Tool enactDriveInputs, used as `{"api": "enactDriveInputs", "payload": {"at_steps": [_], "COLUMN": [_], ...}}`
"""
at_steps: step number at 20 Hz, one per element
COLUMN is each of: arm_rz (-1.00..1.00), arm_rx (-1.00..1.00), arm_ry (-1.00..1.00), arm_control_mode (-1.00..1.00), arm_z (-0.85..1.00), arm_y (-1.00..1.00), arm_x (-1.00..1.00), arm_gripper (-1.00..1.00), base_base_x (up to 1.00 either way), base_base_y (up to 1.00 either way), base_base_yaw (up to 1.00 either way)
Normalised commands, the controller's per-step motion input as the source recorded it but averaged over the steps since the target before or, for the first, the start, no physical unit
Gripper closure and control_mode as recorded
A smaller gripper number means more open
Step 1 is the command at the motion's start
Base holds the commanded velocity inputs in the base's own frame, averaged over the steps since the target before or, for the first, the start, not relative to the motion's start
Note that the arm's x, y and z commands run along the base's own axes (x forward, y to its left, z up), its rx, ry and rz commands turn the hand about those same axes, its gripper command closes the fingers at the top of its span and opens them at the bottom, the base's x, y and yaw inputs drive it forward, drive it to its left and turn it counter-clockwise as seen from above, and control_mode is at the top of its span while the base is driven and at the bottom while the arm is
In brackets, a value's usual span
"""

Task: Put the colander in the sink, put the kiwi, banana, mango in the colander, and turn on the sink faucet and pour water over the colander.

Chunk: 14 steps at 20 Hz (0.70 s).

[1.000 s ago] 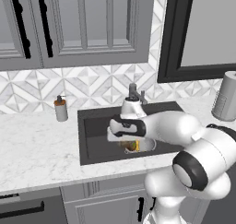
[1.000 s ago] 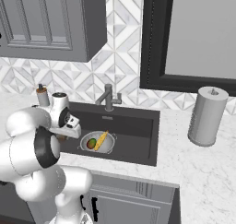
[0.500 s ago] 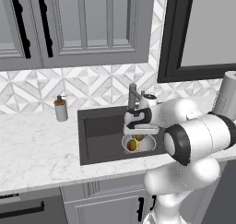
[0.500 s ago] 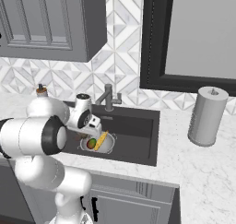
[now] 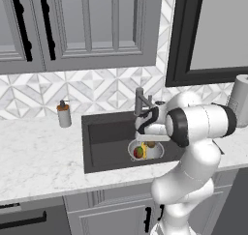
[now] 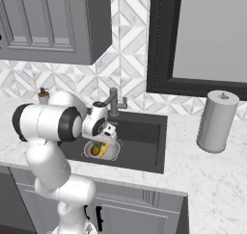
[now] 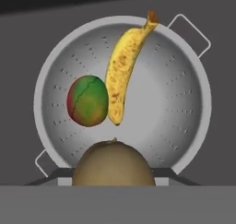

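Note:
The silver colander [image 7: 184, 103] sits in the dark sink [image 5: 106, 147], right of its middle. Inside the colander lie the yellow banana [image 7: 122, 66] and the red-green mango [image 7: 87, 101], touching side by side. My gripper [image 7: 114, 178] hangs just above the colander's near rim, shut on the brown kiwi [image 7: 114, 165]. From the base views the gripper [image 5: 150, 141] hovers over the colander [image 5: 156, 153], in front of the grey faucet [image 5: 140, 101]. From the right, the gripper [image 6: 107, 134] is above the colander [image 6: 112, 152], with the faucet [image 6: 114, 102] behind it.
A soap dispenser [image 5: 64, 114] stands on the marble counter left of the sink. A paper towel roll [image 6: 217, 122] stands right of it. Wall cabinets hang above the counter, and a dark-framed window is up to the right of the faucet.
The hand has carried the kiwi a short way rightward to a spot over the colander, and the elbow has swung round to the right.

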Motion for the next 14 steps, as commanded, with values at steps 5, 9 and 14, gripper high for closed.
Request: {"api": "enactDriveInputs", "payload": {"at_steps": [5, 9, 14], "arm_rz": [0.0, 0.0, 0.0], "arm_rx": [0.0, 0.0, 0.0], "arm_ry": [0.0, -0.01, -0.01], "arm_control_mode": [-1.0, -1.0, -1.0], "arm_z": [-0.52, -0.35, -0.33], "arm_y": [-0.27, -0.2, -0.01], "arm_x": [0.1, 0.09, 0.13], "arm_gripper": [1.0, 1.0, 1.0], "base_base_x": [0.0, 0.0, 0.0], "base_base_y": [0.0, 0.0, 0.0], "base_base_yaw": [0.0, 0.0, 0.0]}}
